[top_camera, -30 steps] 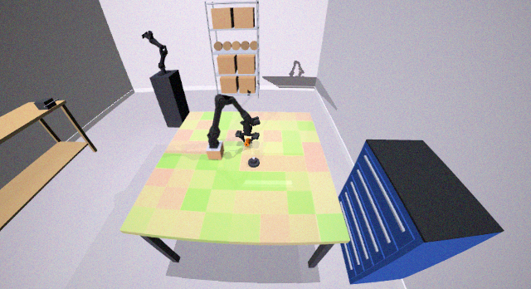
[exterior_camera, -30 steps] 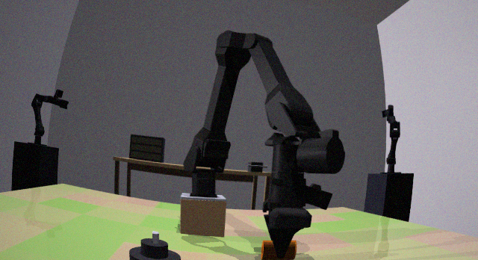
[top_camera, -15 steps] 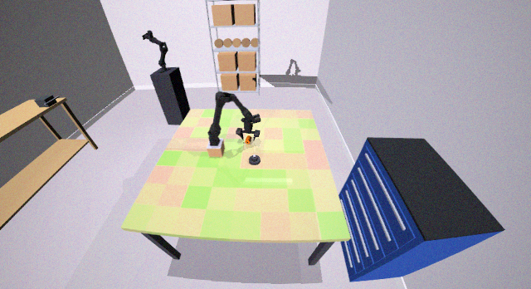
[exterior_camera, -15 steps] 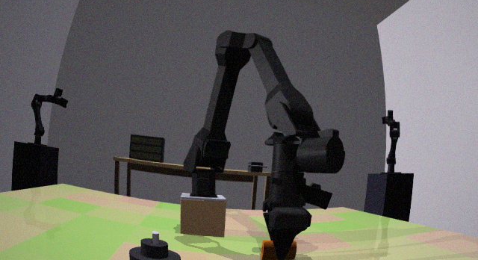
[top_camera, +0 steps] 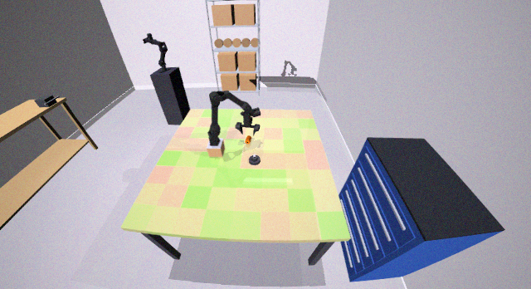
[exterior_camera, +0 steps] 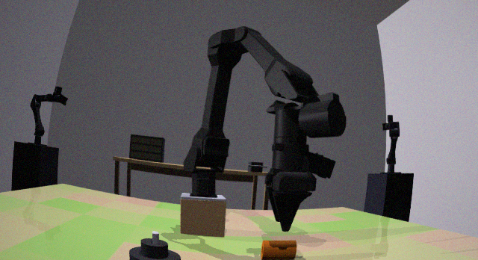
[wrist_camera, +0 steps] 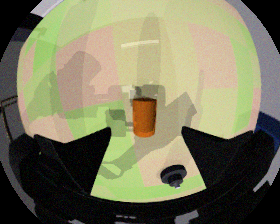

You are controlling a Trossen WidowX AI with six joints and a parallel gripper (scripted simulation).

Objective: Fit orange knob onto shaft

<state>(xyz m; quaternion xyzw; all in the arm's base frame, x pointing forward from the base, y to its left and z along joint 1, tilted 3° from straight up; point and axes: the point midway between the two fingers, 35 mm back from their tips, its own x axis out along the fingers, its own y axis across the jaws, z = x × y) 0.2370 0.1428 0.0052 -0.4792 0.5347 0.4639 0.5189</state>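
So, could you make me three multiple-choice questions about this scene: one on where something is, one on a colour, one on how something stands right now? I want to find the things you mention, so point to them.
1. Where is the orange knob (top_camera: pixel 248 139) (exterior_camera: pixel 279 250) (wrist_camera: pixel 144 118)?
A) On the shaft
B) Lying on the table
C) On the shelf rack

2. What colour is the drawer cabinet's front?
A) Blue
B) Red
C) White

3. How do the robot's fingers stand?
A) Shut on the knob
B) Shut on nothing
C) Open, holding nothing

Right letters:
1: B, the exterior view shows it on its side on the table (top_camera: pixel 232 222), apart from the pedestal (top_camera: pixel 254 160) (exterior_camera: pixel 154 249) (wrist_camera: pixel 172 175).
2: A, the top view shows a blue front on the cabinet (top_camera: pixel 375 216).
3: C, the wrist view shows them wide apart above the knob.
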